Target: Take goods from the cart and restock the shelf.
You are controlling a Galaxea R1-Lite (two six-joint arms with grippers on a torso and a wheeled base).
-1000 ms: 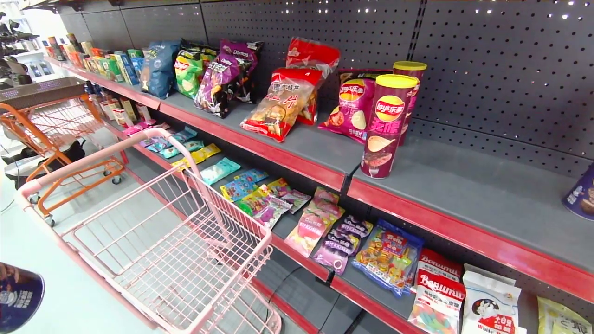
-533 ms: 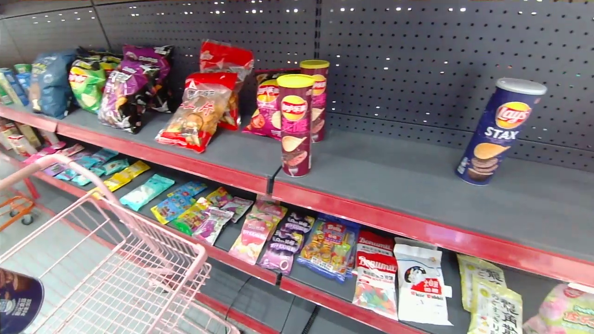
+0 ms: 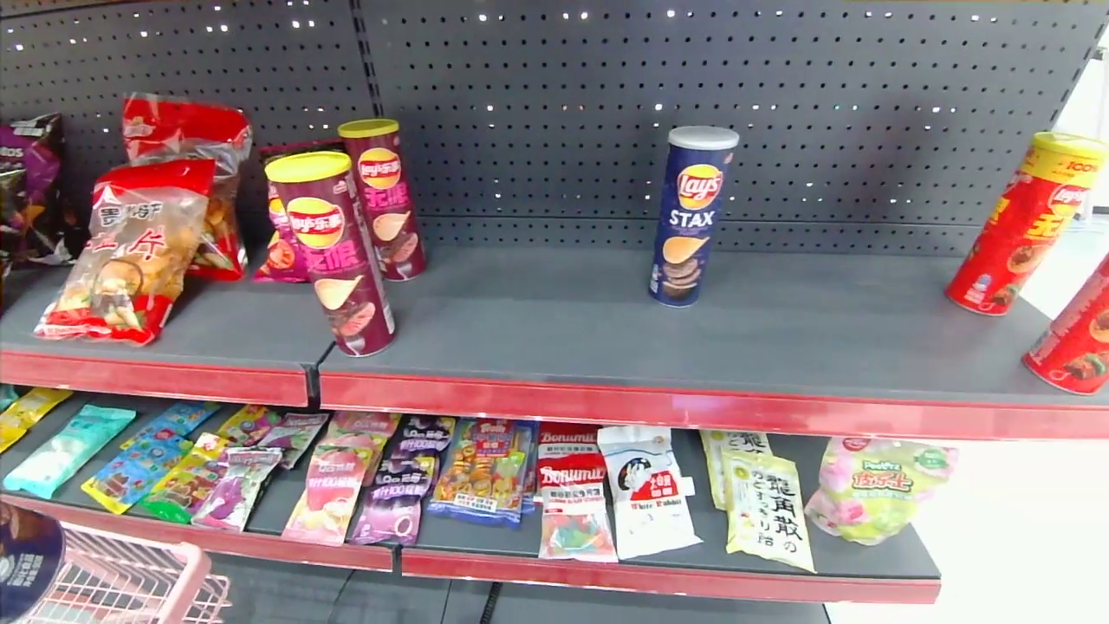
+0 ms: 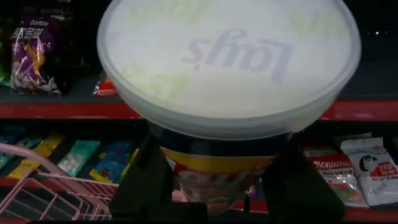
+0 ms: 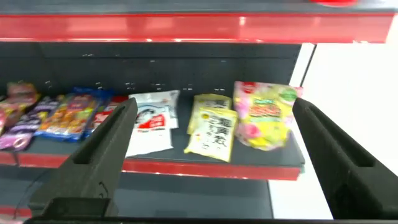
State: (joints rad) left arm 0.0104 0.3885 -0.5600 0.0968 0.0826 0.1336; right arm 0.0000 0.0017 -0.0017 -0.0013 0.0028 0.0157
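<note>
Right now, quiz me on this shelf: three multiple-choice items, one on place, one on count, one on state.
1. The blue can stands: A on the upper shelf, between the purple cans and the red cans; B on the lower shelf; C in the cart.
2. Purple cans on that shelf: A one; B two; C four.
3. Which pincer holds a can? A right; B neither; C left.
Key: 1 A, cans flank it on either side. 2 B, two yellow-lidded purple ones show. 3 C, the left pincer grips the lidded can; the right pincer is open.
</note>
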